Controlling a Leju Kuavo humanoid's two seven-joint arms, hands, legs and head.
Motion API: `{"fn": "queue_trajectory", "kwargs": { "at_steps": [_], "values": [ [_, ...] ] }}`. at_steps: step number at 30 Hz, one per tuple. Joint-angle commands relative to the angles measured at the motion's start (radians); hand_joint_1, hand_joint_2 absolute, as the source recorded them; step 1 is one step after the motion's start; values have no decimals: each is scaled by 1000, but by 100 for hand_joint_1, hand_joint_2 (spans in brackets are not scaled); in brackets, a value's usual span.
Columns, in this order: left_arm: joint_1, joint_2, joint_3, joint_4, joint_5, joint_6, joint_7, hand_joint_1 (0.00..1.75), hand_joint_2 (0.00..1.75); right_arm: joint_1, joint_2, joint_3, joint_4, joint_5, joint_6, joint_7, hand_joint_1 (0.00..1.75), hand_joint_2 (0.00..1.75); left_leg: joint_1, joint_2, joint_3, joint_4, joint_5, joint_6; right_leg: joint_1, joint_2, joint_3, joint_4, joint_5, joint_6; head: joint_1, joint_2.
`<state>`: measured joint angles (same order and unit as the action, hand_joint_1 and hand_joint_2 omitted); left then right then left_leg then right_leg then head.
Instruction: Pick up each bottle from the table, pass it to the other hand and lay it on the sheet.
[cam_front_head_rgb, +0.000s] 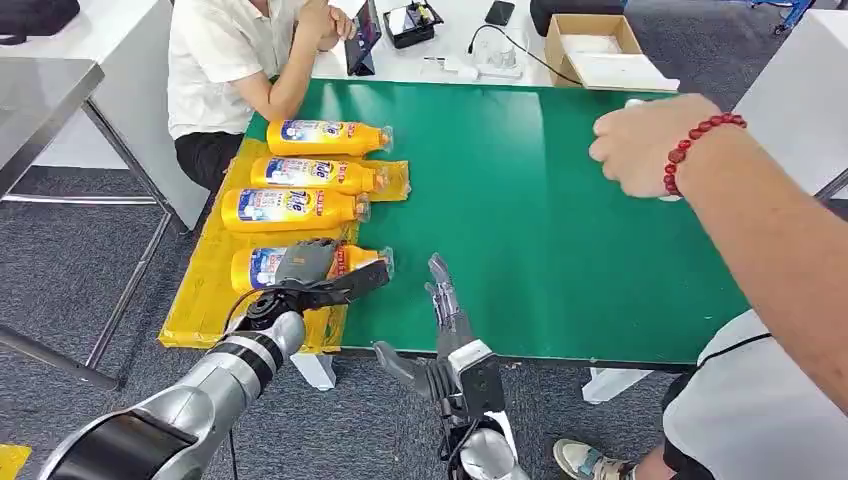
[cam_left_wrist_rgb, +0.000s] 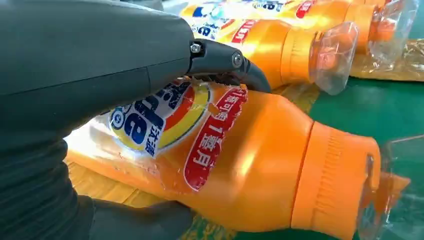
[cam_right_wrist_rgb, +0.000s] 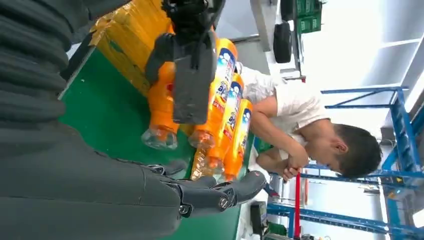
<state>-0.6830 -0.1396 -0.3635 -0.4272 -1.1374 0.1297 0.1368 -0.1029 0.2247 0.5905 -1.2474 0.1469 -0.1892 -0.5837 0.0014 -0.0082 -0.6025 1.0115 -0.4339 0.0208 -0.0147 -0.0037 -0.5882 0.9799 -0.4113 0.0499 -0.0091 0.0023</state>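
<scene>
A: Head view first: four orange bottles lie on their sides in a row on the yellow sheet (cam_front_head_rgb: 190, 310) at the left end of the green desk (cam_front_head_rgb: 560, 230). The far bottle (cam_front_head_rgb: 325, 137), the second bottle (cam_front_head_rgb: 315, 174) and the third bottle (cam_front_head_rgb: 290, 208) are on their own, caps pointing to the right.

B: And the near bottle (cam_front_head_rgb: 262, 266)?

A: The left hand (cam_front_head_rgb: 300, 275) is over it. In the left wrist view its thumb and dark fingers (cam_left_wrist_rgb: 227, 57) wrap the labelled body of that bottle, which rests on the sheet with its clear cap over the green. I'd call that a grip, though I can't tell how firm it is.

B: The right hand (cam_front_head_rgb: 445, 310)?

A: Holding nothing, fingers straight and apart, hovering at the desk's near edge just to the right of the sheet.

B: So how far along?

A: My reading: three laid, the fourth down but not let go. I see no other bottle standing on the green. A person's hand (cam_front_head_rgb: 645, 145) with a red bead bracelet (cam_front_head_rgb: 700, 145) reaches in at the far right over something pale; what it is I can't make out, so more may be coming.
</scene>
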Motion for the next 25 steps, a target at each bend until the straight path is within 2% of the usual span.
{"fn": "queue_trajectory", "kwargs": {
  "at_steps": [1, 4, 8, 11, 12, 13, 15, 17, 20, 22, 25],
  "values": [
    [-11, -61, 210, 60, 257, -101, -253, 0, 175, -53, -20, 45, 124, -15, -14, -8, 0, 175, 1, 3, 4, -1, 0, -1, 1, 2, 3, -1, 0, -2, 0, 0],
    [9, -79, 221, 7, 355, -159, -340, 0, 175, -50, -22, 47, 127, -18, -19, -12, 0, 175, 0, -3, 3, -1, 1, -1, 0, -2, 3, -1, -1, -1, 0, 0],
    [19, -76, 203, -12, 368, -167, -338, 0, 175, -48, -24, 48, 128, -19, -21, -14, 0, 175, 0, 0, 1, -1, 1, -1, 0, 0, 3, -1, 0, -1, 0, 0],
    [71, -70, 159, -133, 568, -254, -443, 0, 175, -36, -29, 40, 127, -21, -36, -19, 0, 175, 1, 1, 3, -1, -1, -2, 1, 1, 4, -1, -1, -2, 0, 0],
    [100, -61, 125, -201, 626, -267, -443, 0, 175, -33, -32, 38, 126, -21, -38, -21, 0, 175, 1, 1, 5, -2, -1, -2, 1, 1, 6, -2, -1, -3, 0, 0],
    [127, -50, 90, -269, 687, -271, -436, 0, 175, -27, -33, 35, 122, -17, -48, -24, 0, 175, 0, 0, 1, -1, 1, -2, 0, 0, 2, -1, 0, -1, 0, 0],
    [183, -29, 26, -401, 752, -236, -426, 0, 175, -19, -39, 32, 115, -8, -60, -26, 0, 175, 0, 0, -1, -1, 1, -1, 0, 0, 0, -1, 0, -1, 0, 0],
    [193, -24, 12, -424, 763, -232, -411, 0, 175, -17, -41, 33, 113, -8, -59, -26, 0, 175, 0, 2, 0, -1, 0, -2, 0, 1, 0, -1, -1, -2, 0, 0],
    [263, -5, -37, -563, 913, -176, -444, 0, 175, 3, -47, 19, 95, 9, -83, -24, 0, 175, 1, 1, 1, -1, -1, -2, 1, 0, 1, -1, -2, -2, 0, 0],
    [371, 1, -39, -739, 1035, -124, -501, 0, 175, 31, -56, 6, 61, 28, -129, -36, 0, 175, 0, 3, 0, -1, -1, -2, 0, 2, 0, -1, -1, -1, 0, 0],
    [481, 34, -56, -900, 1098, -50, -517, 0, 175, 89, -73, -34, -28, -33, -105, -65, 0, 175, 0, 3, 1, -2, -1, -2, 0, 2, 0, -1, -2, -1, 0, 0]
  ]
}}
